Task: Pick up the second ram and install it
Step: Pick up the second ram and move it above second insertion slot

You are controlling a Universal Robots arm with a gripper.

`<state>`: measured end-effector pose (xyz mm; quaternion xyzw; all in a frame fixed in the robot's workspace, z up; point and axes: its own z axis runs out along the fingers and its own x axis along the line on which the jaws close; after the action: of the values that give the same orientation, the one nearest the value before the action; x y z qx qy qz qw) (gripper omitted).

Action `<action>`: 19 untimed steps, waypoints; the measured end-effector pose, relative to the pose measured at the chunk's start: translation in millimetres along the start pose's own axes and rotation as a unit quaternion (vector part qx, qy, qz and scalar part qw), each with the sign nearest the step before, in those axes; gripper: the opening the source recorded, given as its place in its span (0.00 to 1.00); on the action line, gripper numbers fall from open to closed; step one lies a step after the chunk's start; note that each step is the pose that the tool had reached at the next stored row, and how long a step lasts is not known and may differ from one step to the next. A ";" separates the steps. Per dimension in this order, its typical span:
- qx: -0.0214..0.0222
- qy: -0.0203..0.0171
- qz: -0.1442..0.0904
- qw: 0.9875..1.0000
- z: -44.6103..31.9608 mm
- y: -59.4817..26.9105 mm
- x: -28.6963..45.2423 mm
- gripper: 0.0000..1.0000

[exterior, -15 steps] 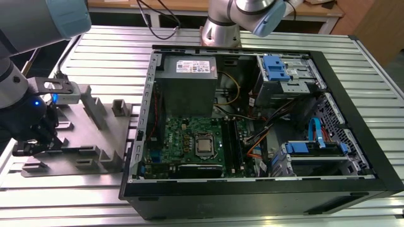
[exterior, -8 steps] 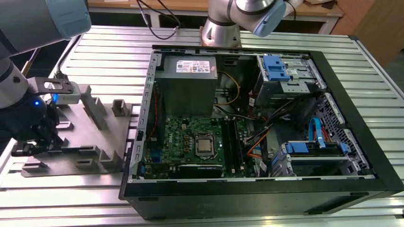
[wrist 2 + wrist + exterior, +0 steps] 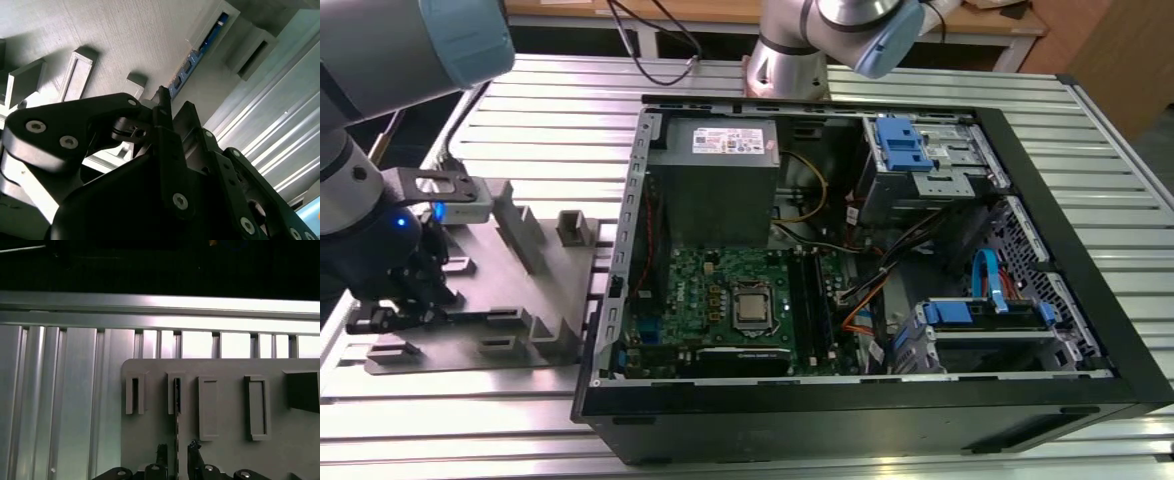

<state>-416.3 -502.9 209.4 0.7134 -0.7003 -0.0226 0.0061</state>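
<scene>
The gripper (image 3: 177, 454) hangs low over the grey holder plate (image 3: 225, 450). Its two black fingers (image 3: 161, 452) are spread apart and straddle the second ram (image 3: 176, 432). A sliver of plate shows on each side between finger and board, so the tool is open around the stick and has no grip on it. The ram stands on edge on the plate as a thin dark strip, with one end between the fingers and the other seated in a narrow slotted block of the plate. In the second wrist view the same board (image 3: 197, 55) shows its bluish face, running along the plate beyond the gripper (image 3: 175, 102). Other upright grey blocks (image 3: 257, 407) of the plate stand in a row beside the ram's block.

In the exterior view the gripper (image 3: 387, 310) sits over the plate's (image 3: 520, 290) end on the exterior view's left. The plate lies on a slatted aluminium table (image 3: 547, 130). Just beside the plate, on the exterior view's right, an open computer case (image 3: 1067, 330) lies on its side. It holds the green motherboard (image 3: 720, 290) and, farther in, the grey power-supply box (image 3: 714, 190). Beyond the case, well away from the plate, the arm's silver base column (image 3: 794, 60) rises from the table.
</scene>
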 end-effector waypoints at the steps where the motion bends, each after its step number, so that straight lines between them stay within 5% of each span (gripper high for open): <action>1: 0.000 0.000 -0.001 1.000 1.5 -0.1 0.0 0.27; 19: 0.000 0.000 -0.005 1.000 11.4 -0.3 0.3 0.26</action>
<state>-416.4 -502.9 198.0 0.7172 -0.6965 -0.0225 0.0063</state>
